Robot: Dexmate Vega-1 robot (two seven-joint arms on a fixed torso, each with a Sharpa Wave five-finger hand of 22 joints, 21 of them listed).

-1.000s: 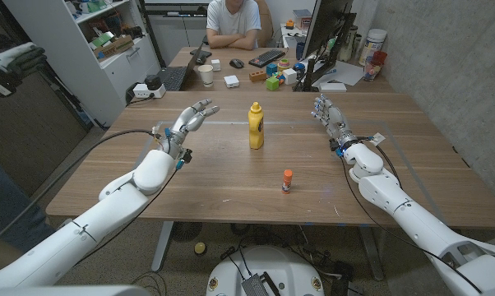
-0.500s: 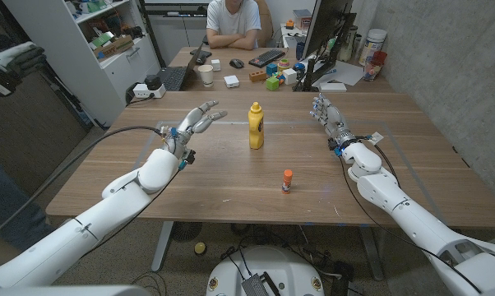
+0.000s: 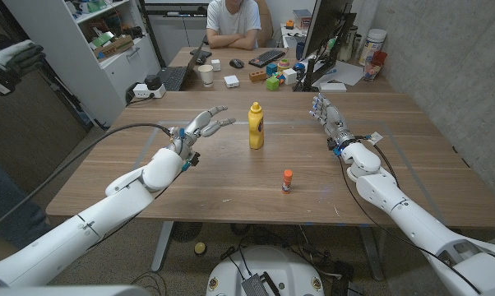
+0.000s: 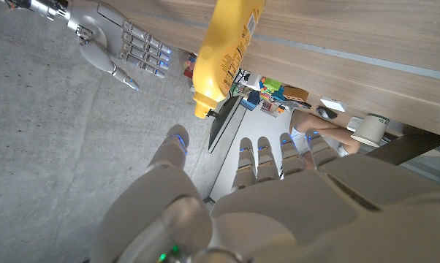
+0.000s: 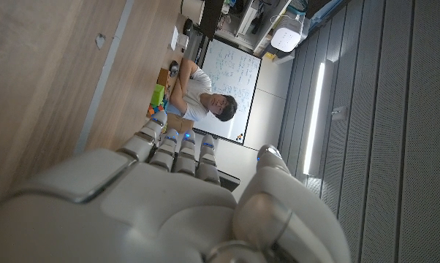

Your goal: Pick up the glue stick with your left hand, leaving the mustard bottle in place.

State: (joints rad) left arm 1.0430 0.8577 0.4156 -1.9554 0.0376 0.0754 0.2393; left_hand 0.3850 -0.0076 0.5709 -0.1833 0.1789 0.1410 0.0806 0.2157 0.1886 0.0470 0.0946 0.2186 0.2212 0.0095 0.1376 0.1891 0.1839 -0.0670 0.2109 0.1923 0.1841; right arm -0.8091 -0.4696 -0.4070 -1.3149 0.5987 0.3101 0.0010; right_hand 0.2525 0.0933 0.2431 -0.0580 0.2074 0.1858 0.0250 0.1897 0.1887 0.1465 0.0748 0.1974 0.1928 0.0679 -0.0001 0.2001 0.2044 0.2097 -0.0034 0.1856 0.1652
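Left hand (image 3: 200, 126) has advanced toward the mustard bottle (image 3: 256, 125), fingers spread, holding nothing, above the table (image 3: 231, 177). Glue stick (image 3: 288, 181): upright, nearer the front edge, well apart from that hand. Right hand (image 3: 328, 115): unmoved at far right, fingers extended, empty.
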